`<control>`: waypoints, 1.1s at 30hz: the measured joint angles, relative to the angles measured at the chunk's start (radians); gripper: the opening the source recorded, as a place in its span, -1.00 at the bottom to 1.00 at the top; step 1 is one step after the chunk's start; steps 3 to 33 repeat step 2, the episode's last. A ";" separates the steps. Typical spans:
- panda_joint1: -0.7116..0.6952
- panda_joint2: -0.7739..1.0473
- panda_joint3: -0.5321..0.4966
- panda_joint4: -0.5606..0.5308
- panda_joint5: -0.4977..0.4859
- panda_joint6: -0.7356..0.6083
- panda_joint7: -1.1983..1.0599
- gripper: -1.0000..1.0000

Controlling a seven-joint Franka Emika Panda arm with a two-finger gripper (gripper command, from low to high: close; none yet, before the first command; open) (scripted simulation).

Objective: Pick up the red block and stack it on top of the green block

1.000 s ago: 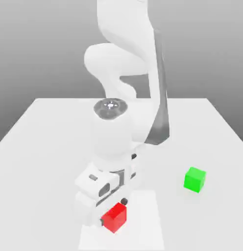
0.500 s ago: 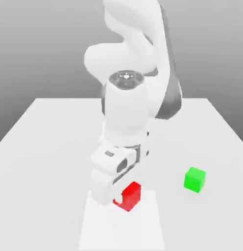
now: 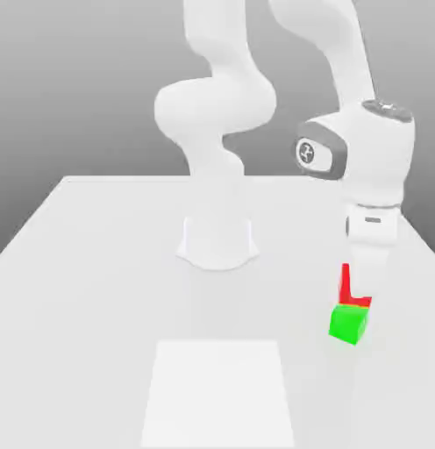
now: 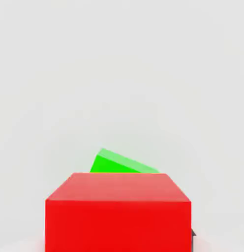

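The red block (image 3: 347, 286) hangs just above the green block (image 3: 348, 323) on the exterior view's right side of the table, with my gripper (image 3: 359, 288) shut on it. The white fingers cover most of the red block, so only its left side and bottom edge show. Whether the red block touches the green one I cannot tell. In the hand view the red block (image 4: 118, 211) sits close in front, and a corner of the green block (image 4: 119, 164) peeks out beyond it.
The arm's white base (image 3: 217, 241) stands at the middle of the white table (image 3: 98, 263). A paler square patch (image 3: 219, 390) lies near the table's front edge. The table's right edge runs well clear of the green block.
The gripper has lifted the red block from the front patch and carried it to the exterior view's right, to just above the green block. The green block has not moved.
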 joint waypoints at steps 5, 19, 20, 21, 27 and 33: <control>0.000 0.000 0.000 0.000 0.000 0.000 0.000 1.00; 0.000 0.000 0.000 0.000 0.000 0.000 0.000 1.00; 0.000 0.000 0.000 0.000 0.000 0.000 0.000 1.00; 0.000 0.000 0.000 0.000 0.000 0.000 0.000 1.00; 0.000 0.000 0.000 0.000 0.000 0.000 0.000 1.00; 0.000 0.000 0.000 0.000 0.000 0.000 0.000 1.00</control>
